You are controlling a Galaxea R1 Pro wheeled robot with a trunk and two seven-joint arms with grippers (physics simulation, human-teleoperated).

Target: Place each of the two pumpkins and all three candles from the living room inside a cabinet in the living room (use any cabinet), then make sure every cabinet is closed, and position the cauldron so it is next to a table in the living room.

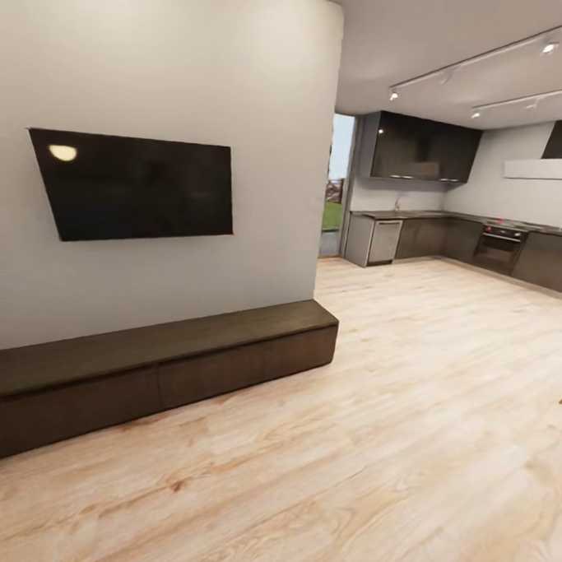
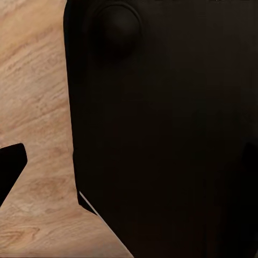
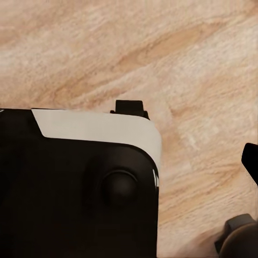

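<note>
Head view: a long, low, dark brown cabinet [image 1: 157, 365] runs along the foot of a pale wall [image 1: 161, 60], its flat drawer fronts all shut and its top bare. A black television [image 1: 133, 187] hangs on the wall above it. Light wood floor [image 1: 371, 450] stretches away to a kitchen at the back, with glossy dark cupboards [image 1: 420, 146], a kitchen counter [image 1: 416, 214] and an oven [image 1: 499, 247].

Left wrist view: a large black robot body part [image 2: 166, 134] with a round knob blocks much of the frame, with wood floor [image 2: 32, 97] beside it. A dark tip [image 2: 11, 169] shows at the frame's edge; whether the left hand is open or closed cannot be told, nor whether it holds anything.

Right wrist view: a black-and-white robot body part [image 3: 80, 177] sits over wood floor [image 3: 134, 48]. Small dark pieces [image 3: 250, 158] show at the edge; the right hand's opening cannot be told.
</note>
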